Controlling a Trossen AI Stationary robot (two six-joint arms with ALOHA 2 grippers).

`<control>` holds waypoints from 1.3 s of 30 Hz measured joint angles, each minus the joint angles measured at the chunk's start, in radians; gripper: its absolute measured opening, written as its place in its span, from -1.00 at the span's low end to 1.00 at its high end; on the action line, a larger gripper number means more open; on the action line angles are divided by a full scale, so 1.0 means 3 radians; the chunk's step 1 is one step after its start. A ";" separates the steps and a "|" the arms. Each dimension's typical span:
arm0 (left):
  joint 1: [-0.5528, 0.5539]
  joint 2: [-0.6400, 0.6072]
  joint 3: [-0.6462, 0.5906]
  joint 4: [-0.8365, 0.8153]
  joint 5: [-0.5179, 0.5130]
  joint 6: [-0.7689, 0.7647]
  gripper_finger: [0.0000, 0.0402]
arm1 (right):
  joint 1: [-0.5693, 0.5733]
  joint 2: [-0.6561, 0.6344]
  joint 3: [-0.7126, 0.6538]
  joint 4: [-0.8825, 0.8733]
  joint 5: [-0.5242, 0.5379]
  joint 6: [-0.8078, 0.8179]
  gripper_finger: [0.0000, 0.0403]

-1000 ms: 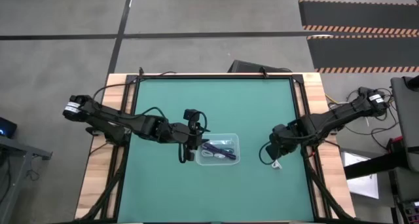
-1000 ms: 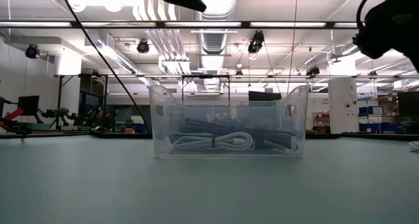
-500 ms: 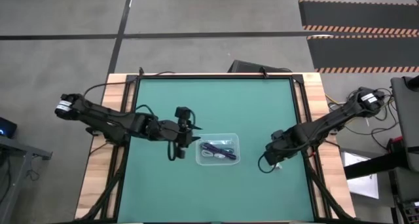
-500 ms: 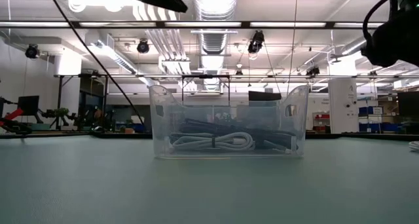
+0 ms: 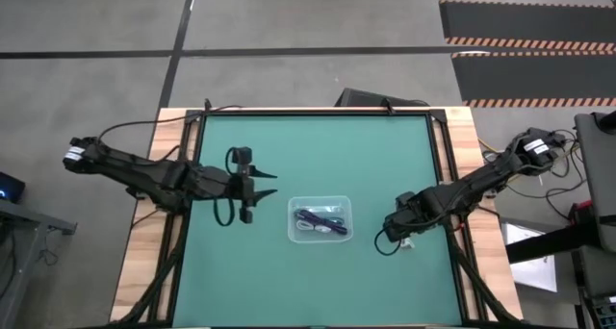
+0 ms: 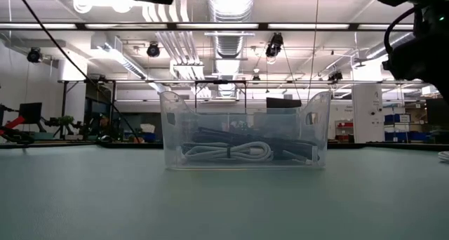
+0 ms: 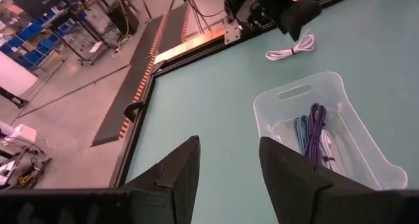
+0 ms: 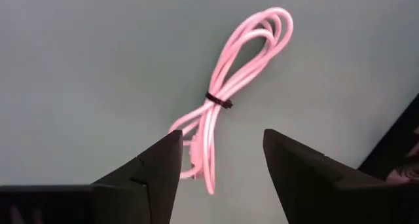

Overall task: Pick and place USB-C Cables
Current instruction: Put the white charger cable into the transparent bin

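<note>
A clear plastic tray (image 5: 320,219) stands mid-table with several bundled USB-C cables (image 7: 313,129) lying on its floor, purple, teal and white; the low view shows them through its wall (image 6: 228,152). One more light-coloured cable (image 8: 229,93), looped and bound by a black tie, lies flat on the mat right of the tray (image 5: 408,242). My right gripper (image 8: 222,165) hovers open just above it, fingers on either side of its near end, touching nothing. My left gripper (image 7: 226,178) is open and empty, left of the tray (image 5: 268,186).
The green mat (image 5: 318,146) lies bare behind and in front of the tray. Wooden borders and black rails run along the table's left and right edges (image 5: 448,156). Black wires trail from both arms.
My left gripper has drawn back from over the tray's left end toward the table's left edge. My right gripper has shifted slightly toward the near edge and down, staying over the loose cable. The tray and the cables have not moved.
</note>
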State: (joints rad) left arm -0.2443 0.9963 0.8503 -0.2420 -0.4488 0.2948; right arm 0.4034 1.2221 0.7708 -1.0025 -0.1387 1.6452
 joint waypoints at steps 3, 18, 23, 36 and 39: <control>0.0000 -0.0089 -0.0032 -0.0003 -0.0010 -0.0001 -0.29 | 0.0000 0.0026 -0.0011 0.0053 0.0033 0.0044 0.02; 0.0000 -0.0187 -0.0179 -0.0001 -0.0018 0.0001 -0.29 | -0.0006 0.0492 -0.0027 0.0264 0.0036 -0.0052 0.02; 0.0000 -0.0203 -0.0179 0.0011 -0.0019 0.0000 -0.29 | -0.0006 0.0659 -0.0027 0.0346 0.0036 -0.0149 0.02; 0.0000 -0.0209 -0.0181 0.0000 -0.0019 -0.0001 -0.29 | -0.0006 0.0735 -0.0027 0.0394 0.0073 -0.0217 -0.06; 0.0000 -0.0209 -0.0181 0.0008 -0.0019 -0.0001 -0.29 | -0.0006 0.0735 -0.0027 0.0416 0.0091 -0.0223 -0.18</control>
State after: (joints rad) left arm -0.2443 0.9337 0.7959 -0.2397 -0.4545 0.2947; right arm 0.4015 1.4425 0.7628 -0.8777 -0.1114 1.5784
